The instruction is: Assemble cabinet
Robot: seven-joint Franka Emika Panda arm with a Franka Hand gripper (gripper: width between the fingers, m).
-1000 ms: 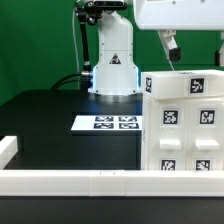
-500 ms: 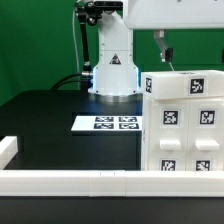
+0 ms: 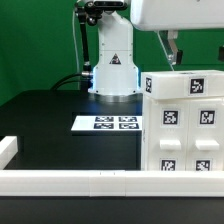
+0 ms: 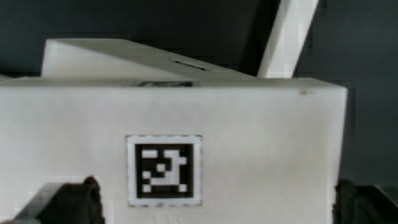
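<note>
No words, brand names or numbers can be read anywhere I look. Besides a triangular warning sign on my base, the only signs are square black-and-white tag markers: several on the faces of the large white plastic cabinet (image 3: 184, 120), one seen close from my wrist (image 4: 164, 168), and four on the thin flat white marker board (image 3: 108, 123).

Hand (image 3: 173, 50) shifted right above cabinet (image 3: 184, 125)

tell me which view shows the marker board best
The exterior view. There the marker board lies flat on the black table, its four tags readable, just to the exterior view's left of the cabinet. The wrist view shows none of it: the cabinet's white tagged face fills that picture.
</note>
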